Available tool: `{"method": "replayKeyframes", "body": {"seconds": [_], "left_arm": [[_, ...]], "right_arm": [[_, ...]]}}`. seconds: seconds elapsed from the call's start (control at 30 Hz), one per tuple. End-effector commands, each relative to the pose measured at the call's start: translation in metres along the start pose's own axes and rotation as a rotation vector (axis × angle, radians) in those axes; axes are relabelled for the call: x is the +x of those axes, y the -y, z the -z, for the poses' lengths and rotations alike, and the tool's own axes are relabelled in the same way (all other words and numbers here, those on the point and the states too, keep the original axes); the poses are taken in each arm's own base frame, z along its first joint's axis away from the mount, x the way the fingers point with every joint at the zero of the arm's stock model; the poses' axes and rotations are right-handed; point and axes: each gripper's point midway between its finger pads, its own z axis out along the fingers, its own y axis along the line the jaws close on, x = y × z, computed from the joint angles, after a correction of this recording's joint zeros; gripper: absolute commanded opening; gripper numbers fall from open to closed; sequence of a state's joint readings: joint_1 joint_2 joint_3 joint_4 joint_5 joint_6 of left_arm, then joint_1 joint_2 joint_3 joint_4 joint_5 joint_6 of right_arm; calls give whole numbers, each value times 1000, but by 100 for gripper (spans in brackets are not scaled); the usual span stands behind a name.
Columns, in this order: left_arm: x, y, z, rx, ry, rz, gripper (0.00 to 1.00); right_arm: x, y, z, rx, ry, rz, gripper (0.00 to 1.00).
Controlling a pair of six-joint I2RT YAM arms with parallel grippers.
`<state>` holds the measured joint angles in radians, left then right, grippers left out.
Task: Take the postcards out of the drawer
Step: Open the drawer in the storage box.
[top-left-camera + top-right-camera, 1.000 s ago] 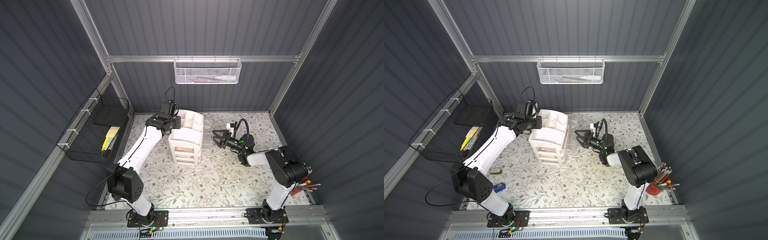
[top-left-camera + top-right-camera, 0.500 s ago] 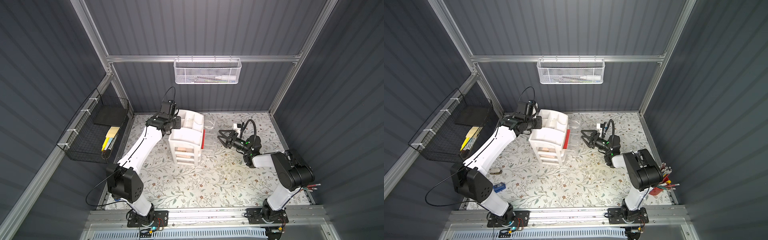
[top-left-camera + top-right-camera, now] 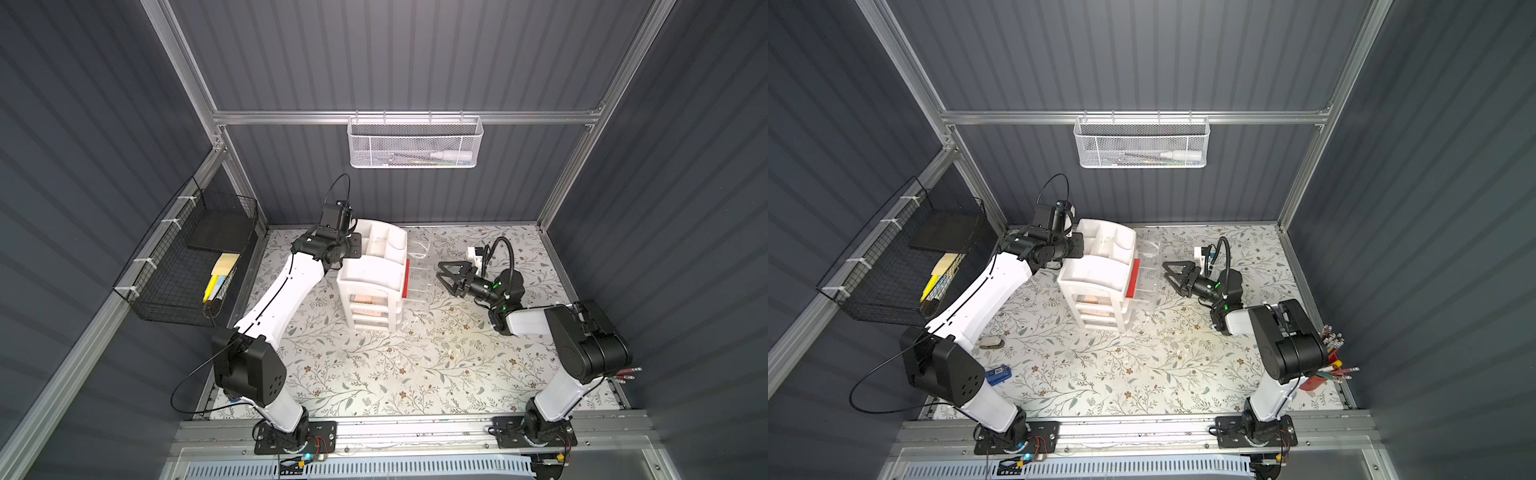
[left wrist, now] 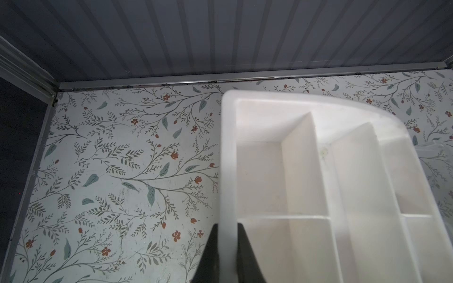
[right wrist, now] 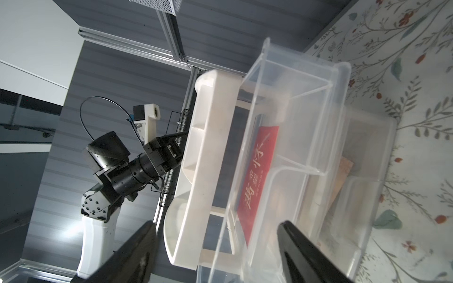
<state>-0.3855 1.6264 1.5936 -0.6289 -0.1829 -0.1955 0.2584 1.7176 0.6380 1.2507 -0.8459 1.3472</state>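
Note:
A white drawer organizer (image 3: pixel 374 274) (image 3: pixel 1096 274) stands mid-table. Its clear top drawer (image 3: pixel 420 272) (image 3: pixel 1148 278) (image 5: pixel 306 137) is pulled out to the right. A red postcard (image 3: pixel 405 278) (image 3: pixel 1133 278) (image 5: pixel 259 176) with white characters stands on edge inside it. Peach cards (image 3: pixel 368 299) show through the lower drawer fronts, and one (image 5: pixel 343 178) through the clear plastic. My right gripper (image 3: pixel 444 275) (image 3: pixel 1169 276) (image 5: pixel 215 224) is open just right of the drawer, holding nothing. My left gripper (image 3: pixel 356 248) (image 3: pixel 1077 245) (image 4: pixel 228 225) is shut on the organizer's top rim (image 4: pixel 228 171).
A black wire basket (image 3: pixel 183 266) with yellow sticky pads hangs on the left wall. A white mesh basket (image 3: pixel 415 143) hangs on the back wall. A red cup of pencils (image 3: pixel 1329 365) stands at the right edge. A small blue object (image 3: pixel 998 374) lies front left.
The clear drawer has slid out to the right, so the red postcard now shows. My right gripper drew back to the right and its jaws widened slightly. The left arm has not moved.

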Motion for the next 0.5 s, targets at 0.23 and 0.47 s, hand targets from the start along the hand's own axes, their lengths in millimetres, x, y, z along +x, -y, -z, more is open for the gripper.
{"method": "replayKeyframes", "body": {"seconds": [0.23, 0.47], "left_arm": [[38, -8, -10, -39, -125, -35, 0], [40, -7, -11, -35, -129, -37, 0]], "right_arm": [[17, 3, -19, 105, -113, 53, 78], [15, 3, -22, 102, -105, 44, 68]]}}
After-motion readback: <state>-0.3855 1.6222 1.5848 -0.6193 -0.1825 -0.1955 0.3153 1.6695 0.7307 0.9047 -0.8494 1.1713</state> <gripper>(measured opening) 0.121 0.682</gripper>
